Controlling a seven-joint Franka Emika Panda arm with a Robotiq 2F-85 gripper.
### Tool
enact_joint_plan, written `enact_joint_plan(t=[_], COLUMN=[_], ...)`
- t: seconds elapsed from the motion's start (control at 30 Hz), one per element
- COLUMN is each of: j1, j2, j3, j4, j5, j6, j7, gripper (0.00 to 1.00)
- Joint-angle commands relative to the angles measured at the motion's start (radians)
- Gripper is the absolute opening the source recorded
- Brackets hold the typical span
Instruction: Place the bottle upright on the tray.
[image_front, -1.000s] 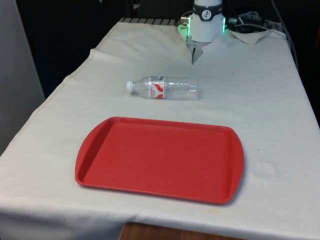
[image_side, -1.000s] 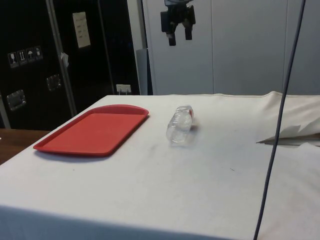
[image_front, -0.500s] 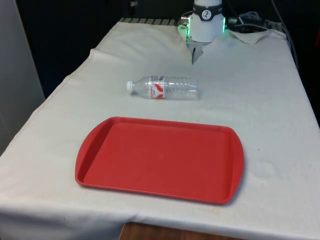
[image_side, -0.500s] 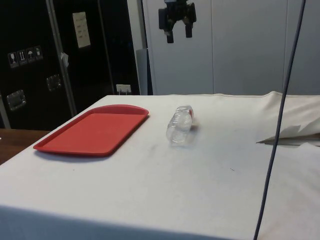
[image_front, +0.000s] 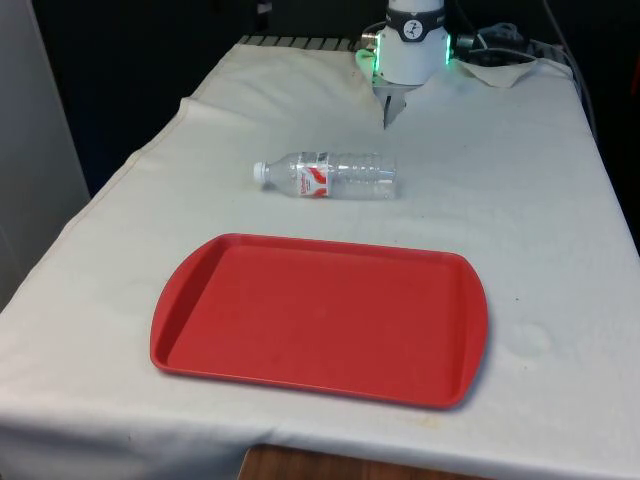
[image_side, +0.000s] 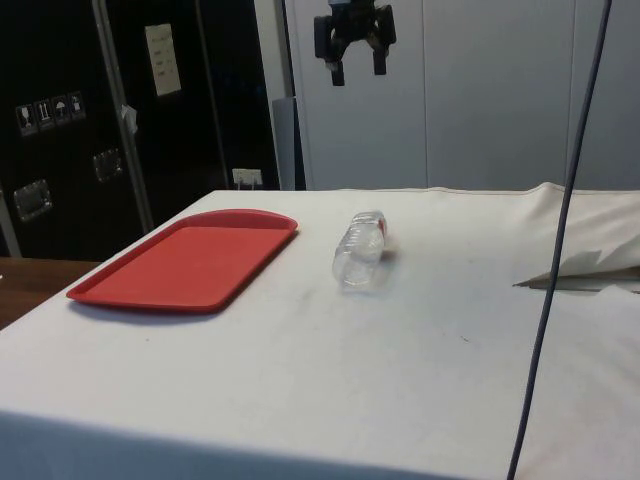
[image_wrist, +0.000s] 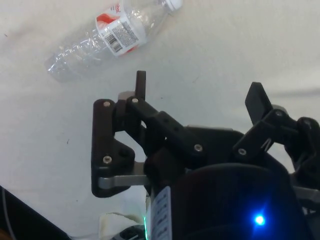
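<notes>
In the front view, the red tray (image_front: 320, 318) filled the lower centre of the frame, empty, its long side running across the picture. Just above it, in the middle of the frame, the clear plastic bottle (image_front: 327, 175) lay on its side on the white cloth (image_front: 540, 200), white cap toward the front view's left, base toward the right, red label near the cap end. It was apart from the tray's far rim, not touching it. Higher and left of the bottle's base, at the top edge left of centre, the gripper (image_front: 388, 108) just showed.

In the side view, the tray sat at left centre, the bottle (image_side: 360, 249) lay in the middle with its base toward the camera, and the gripper (image_side: 353, 68) was at the top, well above the bottle and empty, its two fingers apart with clear space between them.

The step in hand looked to be the approach to the bottle, with nothing yet grasped. To do it well, the fingers would likely need to straddle the body across its width, close to the middle or toward the base, so it would not roll away. The thin, ribbed wall probably crumples under a hard squeeze, so gentle closing seemed wise. Standing it up would then call for tipping the base down before lowering it onto the tray.
</notes>
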Motion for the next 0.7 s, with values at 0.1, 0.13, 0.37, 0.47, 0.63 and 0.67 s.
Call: enact_joint_plan(t=[0.1,0.13,0.37,0.47,0.63,0.67], j1=[-0.001,-0.001,-0.001,-0.001,-0.001,-0.001], j2=[0.001,0.001,0.002,0.002,0.002,0.002], j3=[0.000,0.000,-0.001,-0.001,-0.001,-0.001], j4=[0.002,0.002,0.001,0.001,0.001,0.001], j5=[0.001,0.001,0.001,0.001,0.001,0.001], j6=[-0.003,-0.003,-0.003,-0.002,-0.002,-0.002], j7=[0.046,0.053,0.103,0.125,0.161,0.168], gripper=[1.00,1.00,1.00,1.00,1.00,1.00])
